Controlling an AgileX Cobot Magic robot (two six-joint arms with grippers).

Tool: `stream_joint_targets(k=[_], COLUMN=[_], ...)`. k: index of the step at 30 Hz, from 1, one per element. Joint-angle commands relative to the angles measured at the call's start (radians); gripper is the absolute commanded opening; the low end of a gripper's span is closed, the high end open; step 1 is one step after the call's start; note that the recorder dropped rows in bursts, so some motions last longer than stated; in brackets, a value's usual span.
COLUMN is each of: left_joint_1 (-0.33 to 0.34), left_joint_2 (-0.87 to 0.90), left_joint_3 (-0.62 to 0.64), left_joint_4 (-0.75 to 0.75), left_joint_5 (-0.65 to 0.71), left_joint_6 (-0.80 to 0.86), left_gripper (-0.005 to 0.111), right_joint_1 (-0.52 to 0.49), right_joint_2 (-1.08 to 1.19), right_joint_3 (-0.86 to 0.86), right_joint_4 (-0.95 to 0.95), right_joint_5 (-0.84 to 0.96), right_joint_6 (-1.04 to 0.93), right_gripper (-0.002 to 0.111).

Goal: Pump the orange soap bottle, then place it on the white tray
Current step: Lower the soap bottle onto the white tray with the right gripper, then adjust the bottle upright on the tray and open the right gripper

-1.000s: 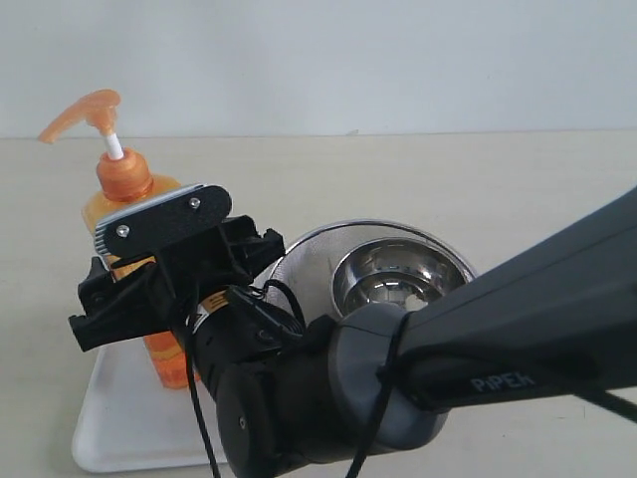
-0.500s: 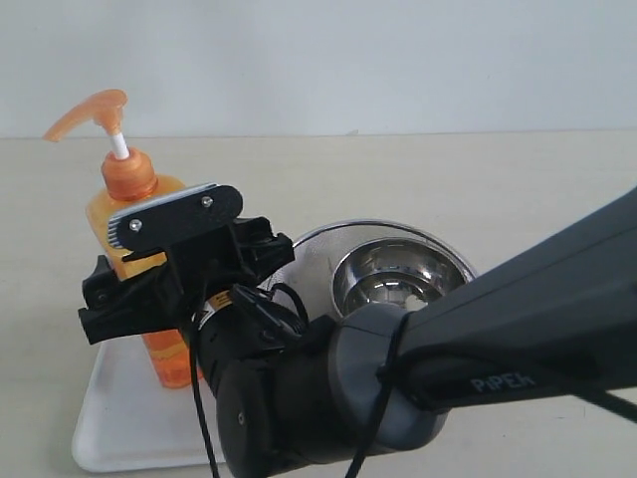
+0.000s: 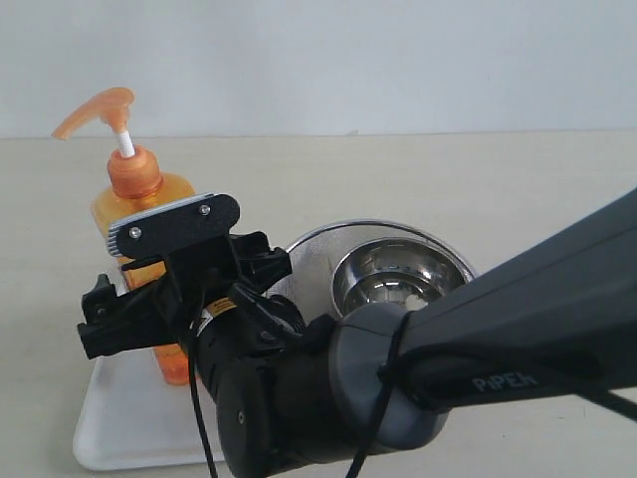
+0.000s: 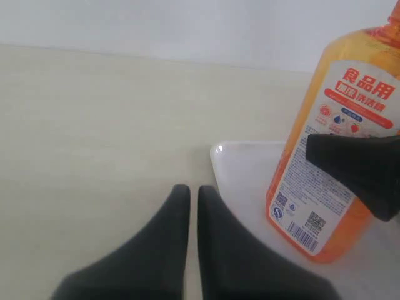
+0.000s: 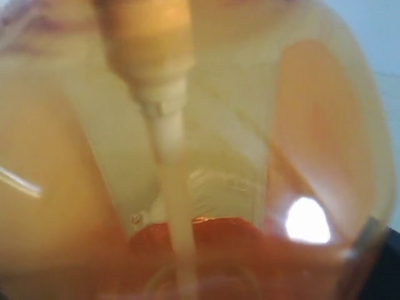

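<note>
The orange soap bottle [image 3: 127,199] stands on the white tray [image 3: 119,438], pump head [image 3: 95,105] raised on its white stem. My right gripper [image 3: 184,284] straddles the bottle's middle, one dark finger [image 3: 100,319] on each side, and looks open with the jaws loose about it. In the left wrist view the bottle [image 4: 340,125] shows its white and red label, and a right finger [image 4: 362,165] crosses it. The tray [image 4: 244,169] lies beneath. My left gripper [image 4: 189,190] is shut and empty, over the table beside the tray corner. The bottle [image 5: 219,125] fills the right wrist view, blurred.
A round steel mesh strainer [image 3: 309,254] with a steel bowl [image 3: 398,269] in it sits just right of the tray. The right arm's bulky dark body [image 3: 448,368] fills the lower right of the exterior view. Beige tabletop [image 4: 94,125] stretches beyond the tray.
The bottle has shifted slightly right at the top but still leans left, its base staying on the tray. My right gripper shifted right, then slid a little down the bottle's body.
</note>
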Motion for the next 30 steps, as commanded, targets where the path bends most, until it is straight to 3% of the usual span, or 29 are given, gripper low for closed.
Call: stream_joint_targets(k=[1, 6, 22, 30], left_joint_1=[0.002, 0.002, 0.002, 0.002], left_joint_2=[-0.004, -0.004, -0.004, -0.004], left_joint_3=[0.004, 0.004, 0.004, 0.004], left_joint_4=[-0.008, -0.008, -0.008, -0.008], left_joint_5=[0.003, 0.003, 0.003, 0.003], left_joint_6=[0.002, 0.002, 0.002, 0.002], left_gripper=[0.005, 0.005, 0.005, 0.005], right_joint_1=[-0.003, -0.003, -0.003, -0.007], right_joint_2=[-0.013, -0.032, -0.189, -0.202], right_joint_3=[-0.003, -0.003, -0.003, -0.003], right_joint_4=[-0.022, -0.016, 0.003, 0.372], right_joint_5=[0.033, 0.031, 0.352, 0.352], right_joint_6=[0.005, 0.005, -0.128, -0.521], right_gripper=[0.099, 0.099, 0.099, 0.099])
